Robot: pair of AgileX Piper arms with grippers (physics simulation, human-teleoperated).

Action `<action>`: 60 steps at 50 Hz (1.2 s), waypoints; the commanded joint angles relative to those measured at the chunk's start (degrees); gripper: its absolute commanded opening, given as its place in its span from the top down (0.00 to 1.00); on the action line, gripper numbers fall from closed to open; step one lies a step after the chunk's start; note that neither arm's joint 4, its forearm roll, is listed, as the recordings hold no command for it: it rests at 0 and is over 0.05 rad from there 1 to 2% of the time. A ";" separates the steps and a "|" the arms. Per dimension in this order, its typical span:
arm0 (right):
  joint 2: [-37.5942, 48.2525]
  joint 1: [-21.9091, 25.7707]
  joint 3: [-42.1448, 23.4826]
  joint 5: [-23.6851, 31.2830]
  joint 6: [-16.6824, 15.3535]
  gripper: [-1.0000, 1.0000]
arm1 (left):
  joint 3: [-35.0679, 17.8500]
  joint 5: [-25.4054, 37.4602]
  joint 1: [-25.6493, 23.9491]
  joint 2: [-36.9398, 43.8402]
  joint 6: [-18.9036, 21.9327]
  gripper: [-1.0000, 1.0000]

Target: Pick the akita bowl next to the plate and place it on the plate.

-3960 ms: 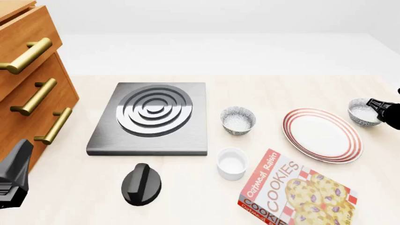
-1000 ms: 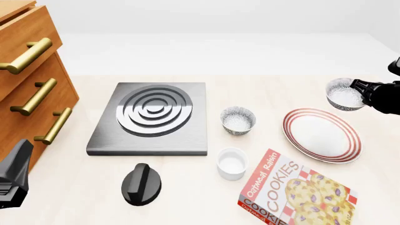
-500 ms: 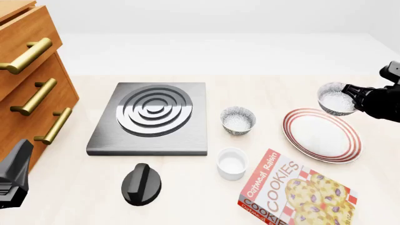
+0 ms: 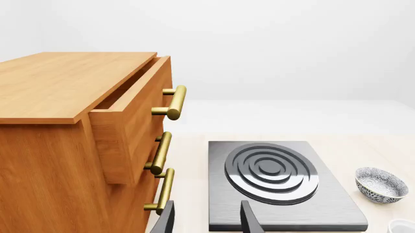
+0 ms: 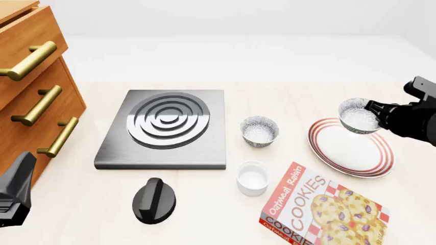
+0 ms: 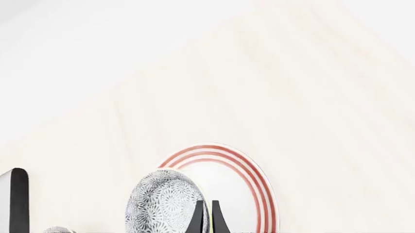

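Note:
My right gripper (image 5: pixel 373 108) is shut on the rim of an akita bowl (image 5: pixel 358 116), grey-speckled outside and inside, and holds it in the air over the far edge of the plate (image 5: pixel 354 153). In the right wrist view the fingers (image 6: pixel 198 217) pinch the rim of that bowl (image 6: pixel 162 204), with the red-ringed plate (image 6: pixel 243 184) behind it. An alike akita bowl (image 5: pixel 260 130) stands on the table left of the plate. My left gripper (image 4: pixel 207 221) is open near the cabinet, with nothing between its fingers.
A steel burner plate (image 5: pixel 167 127) lies mid-table with a black knob (image 5: pixel 154 200) in front of it. A white ramekin (image 5: pixel 252 177) and a cookie box (image 5: pixel 320 209) sit near the front. A wooden drawer cabinet (image 5: pixel 30 97) stands at the left.
My right gripper lifted the akita bowl from the table right of the plate and has carried it leftward, then lower, over the plate's far edge. The left arm has not moved.

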 commanded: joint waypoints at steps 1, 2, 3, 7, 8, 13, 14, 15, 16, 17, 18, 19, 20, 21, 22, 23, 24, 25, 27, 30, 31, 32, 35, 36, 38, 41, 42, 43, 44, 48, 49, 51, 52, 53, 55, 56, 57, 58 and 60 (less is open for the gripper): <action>1.33 0.31 0.69 -1.63 0.04 1.00 | 0.00 0.00 0.00 0.00 0.00 0.00; 1.32 0.36 0.76 -1.70 0.01 1.00 | 0.00 0.00 0.00 0.00 0.00 0.00; 1.36 0.42 0.84 -1.79 -0.04 1.00 | 0.00 0.00 0.00 0.00 0.00 0.00; 1.95 0.49 1.16 -2.39 -0.24 1.00 | 0.00 0.00 0.00 0.00 0.00 0.00; 2.18 0.56 1.29 -2.62 -0.28 1.00 | 0.00 0.00 0.00 0.00 0.00 0.00; 2.88 0.69 1.61 -3.16 -0.31 1.00 | 0.00 0.00 0.00 0.00 0.00 0.00; 3.04 0.74 1.67 -3.25 -0.30 1.00 | 0.00 0.00 0.00 0.00 0.00 0.00; 3.28 0.77 1.70 -3.36 -0.35 1.00 | 0.00 0.00 0.00 0.00 0.00 0.00; 3.35 0.79 1.69 -3.38 -0.36 1.00 | 0.00 0.00 0.00 0.00 0.00 0.00; 3.43 0.74 1.62 -3.33 -0.39 1.00 | 0.00 0.00 0.00 0.00 0.00 0.00; 3.46 0.72 1.58 -3.30 -0.40 1.00 | 0.00 0.00 0.00 0.00 0.00 0.00; 3.45 0.71 1.53 -3.23 -0.40 1.00 | 0.00 0.00 0.00 0.00 0.00 0.00; 3.45 0.73 1.50 -3.19 -0.37 1.00 | 0.00 0.00 0.00 0.00 0.00 0.00; 3.46 0.72 1.48 -3.18 -0.39 1.00 | 0.00 0.00 0.00 0.00 0.00 0.00; 3.52 0.69 1.47 -3.19 -0.41 1.00 | 0.00 0.00 0.00 0.00 0.00 0.00; 3.59 0.66 1.47 -3.21 -0.42 1.00 | 0.00 0.00 0.00 0.00 0.00 0.00; 3.70 0.70 1.48 -3.27 -0.39 1.00 | 0.00 0.00 0.00 0.00 0.00 0.00; 3.76 0.69 1.51 -3.33 -0.41 1.00 | 0.00 0.00 0.00 0.00 0.00 0.00; 3.98 0.70 1.62 -3.53 -0.44 1.00 | 0.00 0.00 0.00 0.00 0.00 0.00; 4.28 0.75 1.75 -3.79 -0.44 1.00 | 0.00 0.00 0.00 0.00 0.00 0.00; 4.35 0.77 1.78 -3.85 -0.44 1.00 | 0.00 0.00 0.00 0.00 0.00 0.00; 4.46 0.75 1.81 -3.95 -0.46 1.00 | 0.00 0.00 0.00 0.00 0.00 0.00; 4.80 0.68 2.00 -4.35 -0.54 1.00 | 0.00 0.00 0.00 0.00 0.00 0.00; 4.98 0.65 2.04 -4.48 -0.54 1.00 | 0.00 0.00 0.00 0.00 0.00 0.00; 5.22 0.65 2.22 -4.79 -0.59 1.00 | 0.00 0.00 0.00 0.00 0.00 0.00; 5.88 0.62 2.40 -5.33 -0.59 1.00 | 0.00 0.00 0.00 0.00 0.00 0.00; 6.03 0.62 2.44 -5.45 -0.58 1.00 | 0.00 0.00 0.00 0.00 0.00 0.00; 6.25 0.62 2.51 -5.63 -0.58 1.00 | 0.00 0.00 0.00 0.00 0.00 0.00; 6.38 0.62 2.57 -5.77 -0.61 1.00 | 0.00 0.00 0.00 0.00 0.00 0.00; 7.11 0.62 2.71 -6.29 -0.67 1.00 | 0.00 0.00 0.00 0.00 0.00 0.00; 7.34 0.59 2.72 -6.43 -0.70 1.00 | 0.00 0.00 0.00 0.00 0.00 0.00; 7.51 0.58 2.75 -6.55 -0.72 1.00 | 0.00 0.00 0.00 0.00 0.00 0.00; 7.57 0.60 2.76 -6.59 -0.71 1.00 | 0.00 0.00 0.00 0.00 0.00 0.00; 7.67 0.62 2.81 -6.68 -0.70 1.00 | 0.00 0.00 0.00 0.00 0.00 0.00; 8.06 0.57 2.92 -7.05 -0.82 1.00 | 0.00 0.00 0.00 0.00 0.00 0.00; 8.22 0.53 2.93 -7.16 -0.86 1.00 | 0.00 0.00 0.00 0.00 0.00 0.00; 8.48 0.46 2.96 -7.34 -0.94 1.00 | 0.00 0.00 0.00 0.00 0.00 0.00; 8.64 0.41 2.95 -7.42 -0.98 1.00 | 0.00 0.00 0.00 0.00 0.00 0.00; 8.71 0.37 2.89 -7.36 -0.97 1.00 | 0.00 0.00 0.00 0.00 0.00 0.00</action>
